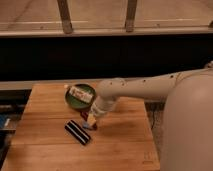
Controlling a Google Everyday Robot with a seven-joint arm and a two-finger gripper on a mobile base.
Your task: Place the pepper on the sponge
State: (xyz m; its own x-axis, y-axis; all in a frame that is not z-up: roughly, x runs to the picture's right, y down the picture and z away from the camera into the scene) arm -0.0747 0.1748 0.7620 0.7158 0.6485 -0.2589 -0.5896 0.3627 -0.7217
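My end effector (92, 120) hangs low over the middle of the wooden tabletop (125, 142), at the end of my smooth white arm (135, 89), which reaches in from the right. Its tip is right above the sponge (89, 125). It is clamped on the pepper.

The pepper (83, 116) shows dark red on both sides of the tip, sticking out far-left and near-right, just above the sponge. Its long axis runs from far-left to near-right, but I cannot read which way its tapered end points. I also cannot tell whether it touches the sponge.

The sponge is a soft, light blue pad. Most of it is hidden under my tip, with only a near corner peeking out.

Just to its left lies a black striped block (77, 132), a hard-edged bar with thin white lines. Its long axis runs from far-left to near-right, and its far end sits close to the sponge.

Farther back stands a round green bowl (73, 103) with a glossy rim. A white oblong packet (80, 93) with reddish marks lies across it.

I count one pepper, one sponge, one block, one bowl and one packet. The tabletop is pale butcher-block wood, with plank seams running left to right.
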